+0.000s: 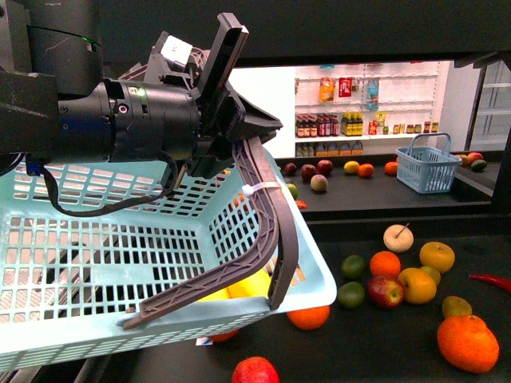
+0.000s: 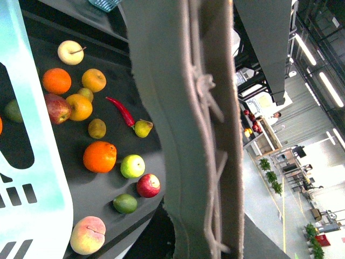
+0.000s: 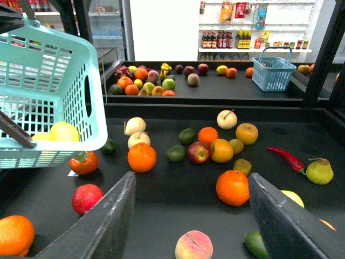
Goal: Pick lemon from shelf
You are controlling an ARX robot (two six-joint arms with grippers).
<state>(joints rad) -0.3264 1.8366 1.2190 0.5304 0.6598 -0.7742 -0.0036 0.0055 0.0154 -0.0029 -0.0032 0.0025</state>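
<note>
My left gripper (image 1: 239, 132) is shut on the grey basket handle (image 1: 267, 215) and holds the turquoise basket (image 1: 96, 263) above the shelf's black front tray (image 1: 375, 351). The handle fills the middle of the left wrist view (image 2: 188, 135). A yellow lemon (image 3: 63, 131) lies inside the basket and shows through the mesh in the front view (image 1: 249, 285). My right gripper (image 3: 191, 181) is open and empty. It hovers low over the front tray (image 3: 178, 202), with a peach (image 3: 193, 245) and an orange (image 3: 233, 188) between its fingers. The right gripper is out of the front view.
Oranges, apples, limes, a pear (image 3: 319, 171) and a red chili (image 3: 285, 158) lie loose on the front tray. The back tray holds more fruit and a small blue basket (image 3: 274, 73). White wall shelves of bottles (image 1: 367, 112) stand behind.
</note>
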